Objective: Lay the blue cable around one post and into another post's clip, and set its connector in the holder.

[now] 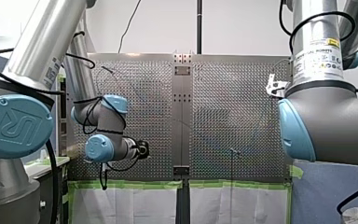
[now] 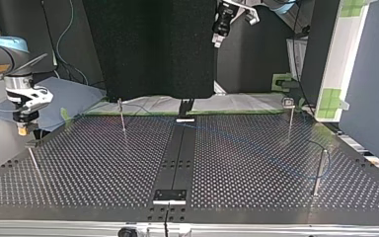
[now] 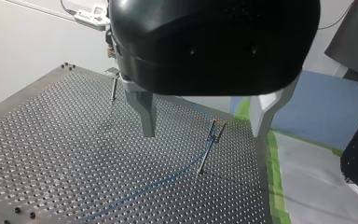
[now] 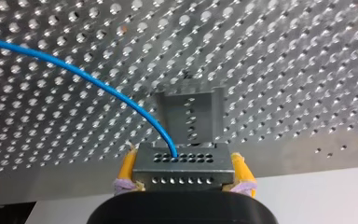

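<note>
Blue cable point(image 4: 74, 70) is seen in the right wrist view arcing over the desk point(image 4: 284, 70) and ending in the connector point(image 4: 182, 161), a small metal block w/ rows of holes. The connector is pinched by the right pincer point(image 4: 182, 170) btwn its yellow pads point(image 4: 127, 165). The holder point(image 4: 189, 112), a metal bracket, stands just ahead of the connector; whether they touch can't be told. In the top view the right pincer point(image 2: 23, 129) is found at the view's left, near the desk edge. In the left wrist view the cable point(image 3: 168, 179) is laid along the desk to a thin post point(image 3: 206, 151); blue shows near the post's top, but round it vs. in its clip can't be told. The left pincer point(image 3: 205, 119) is held above the desk w/ its metal fingers point(image 3: 147, 114) spread and nothing btwn them, well apart from the connector. In the front view the left pincer point(image 1: 142, 148) is seen at the desk's left part.
</note>
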Robot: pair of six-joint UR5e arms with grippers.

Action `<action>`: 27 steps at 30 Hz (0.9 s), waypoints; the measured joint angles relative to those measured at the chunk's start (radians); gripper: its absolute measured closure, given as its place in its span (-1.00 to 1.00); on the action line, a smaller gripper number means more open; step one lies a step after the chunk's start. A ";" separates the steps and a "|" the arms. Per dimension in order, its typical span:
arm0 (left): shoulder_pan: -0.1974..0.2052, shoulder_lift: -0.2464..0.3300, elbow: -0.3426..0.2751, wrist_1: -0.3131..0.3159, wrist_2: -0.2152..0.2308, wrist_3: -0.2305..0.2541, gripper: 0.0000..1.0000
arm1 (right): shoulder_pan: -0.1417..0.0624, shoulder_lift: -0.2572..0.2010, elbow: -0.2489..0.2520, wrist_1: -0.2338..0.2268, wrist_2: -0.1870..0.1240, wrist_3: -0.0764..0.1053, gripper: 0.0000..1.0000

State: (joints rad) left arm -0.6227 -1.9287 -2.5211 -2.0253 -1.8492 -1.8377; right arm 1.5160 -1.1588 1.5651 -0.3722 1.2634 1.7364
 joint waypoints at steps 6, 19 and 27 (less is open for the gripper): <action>0.001 0.000 0.000 -0.010 -0.001 0.000 -1.00 | -0.014 0.006 -0.021 -0.004 -0.050 -0.003 0.58; 0.002 0.000 0.002 -0.018 -0.005 0.000 -1.00 | -0.022 0.082 -0.064 -0.004 -0.085 -0.055 0.58; 0.002 0.000 0.012 -0.026 -0.008 0.000 -1.00 | -0.020 0.090 -0.076 -0.038 -0.136 -0.059 0.58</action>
State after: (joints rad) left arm -0.6206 -1.9288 -2.5092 -2.0513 -1.8567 -1.8375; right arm 1.4963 -1.0690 1.4895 -0.4107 1.1278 1.6776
